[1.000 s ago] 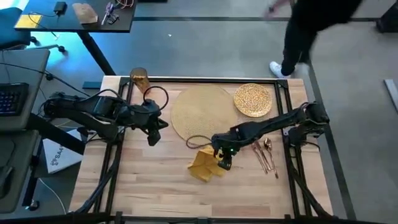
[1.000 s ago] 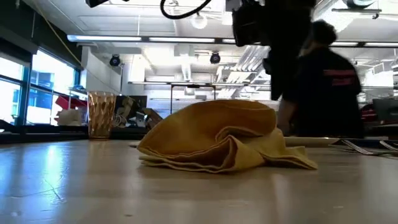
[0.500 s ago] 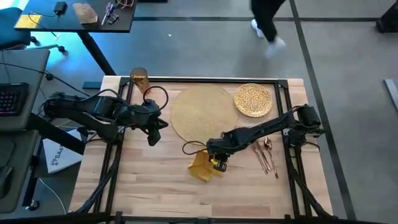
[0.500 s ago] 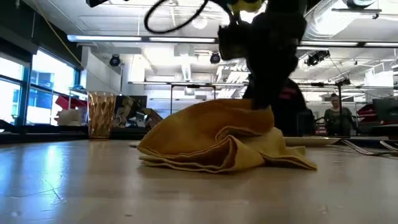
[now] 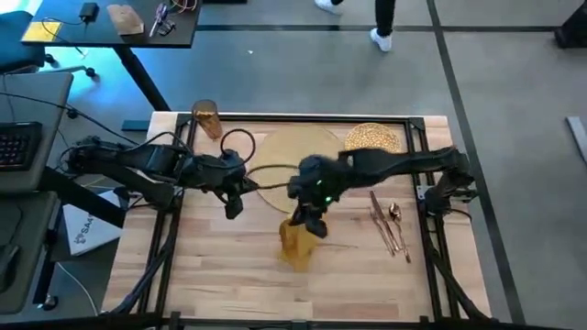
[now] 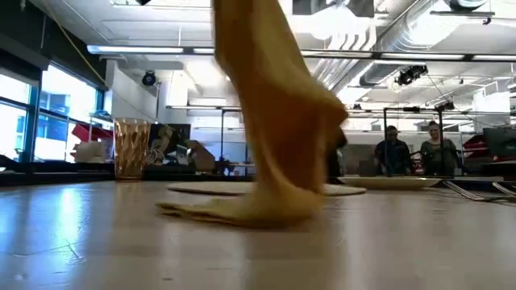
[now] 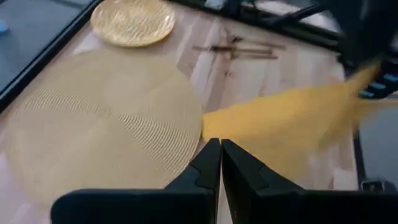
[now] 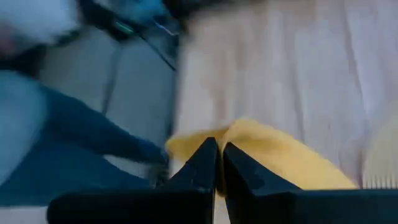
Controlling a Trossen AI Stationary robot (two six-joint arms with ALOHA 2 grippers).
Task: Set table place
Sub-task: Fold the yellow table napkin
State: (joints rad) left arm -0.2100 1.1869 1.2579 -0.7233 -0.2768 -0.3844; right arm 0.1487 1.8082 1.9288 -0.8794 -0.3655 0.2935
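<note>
High view: the right gripper pinches the yellow napkin, jaws clamped on its top, the cloth hanging to the counter just in front of the woven placemat. The left gripper hovers beside the placemat, jaws together. The gold plate, copper cutlery and amber cup lie apart.

Low view: the napkin's lower edge trails on the counter.

Left end effector fingers pressed together, woven placemat, yellow napkin beside it, speckled plate, cutlery
</note>
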